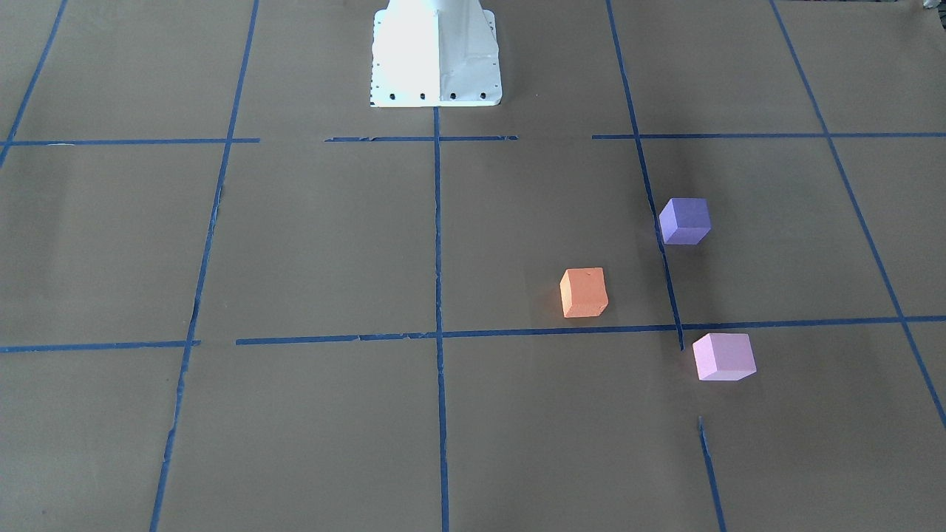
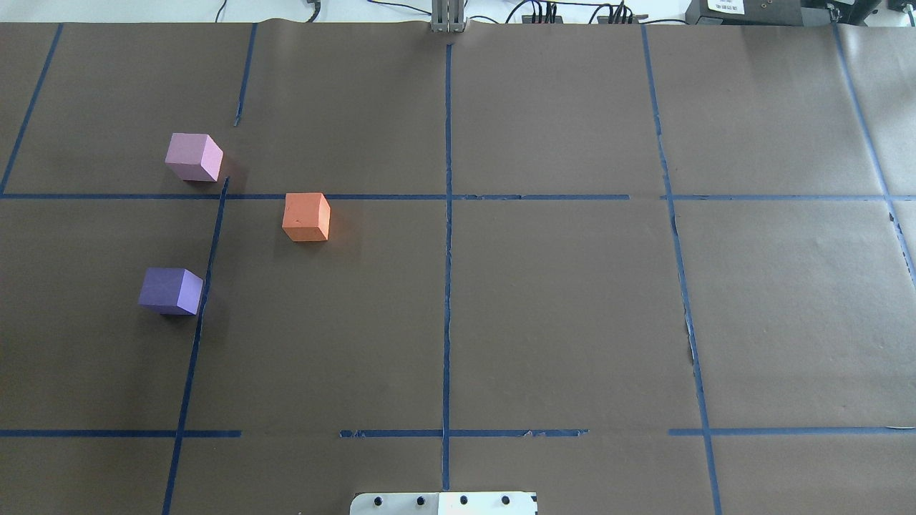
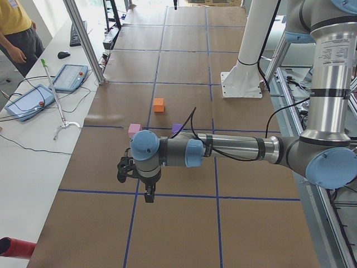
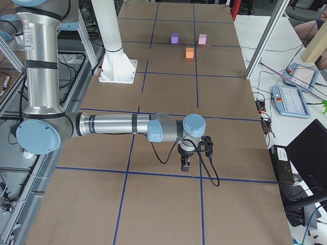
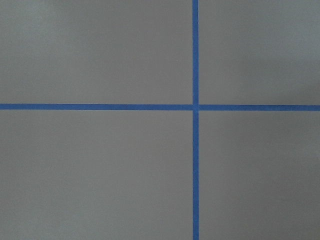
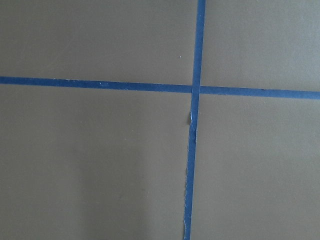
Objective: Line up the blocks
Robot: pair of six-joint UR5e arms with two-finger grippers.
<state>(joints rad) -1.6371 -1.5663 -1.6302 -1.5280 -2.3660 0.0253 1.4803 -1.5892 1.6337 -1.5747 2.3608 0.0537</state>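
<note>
Three cubes sit apart on the brown paper on my left side. The orange block [image 2: 306,217] lies nearest the middle. The light pink block [image 2: 193,157] is farther out and to its left. The violet-purple block [image 2: 170,290] is closer to my base. They form a triangle. They also show in the front view: orange [image 1: 584,292], purple [image 1: 685,220], pink [image 1: 723,356]. My left gripper [image 3: 149,195] hangs over a tape crossing, well away from the blocks. My right gripper [image 4: 185,166] hangs over the far right end. I cannot tell whether either is open or shut.
The white robot base [image 1: 436,55] stands at the table's near middle edge. Blue tape lines [image 2: 448,214] grid the paper. A side desk with teach pendants [image 3: 29,102], an aluminium post [image 3: 83,39] and a person [image 3: 14,28] border the operators' side.
</note>
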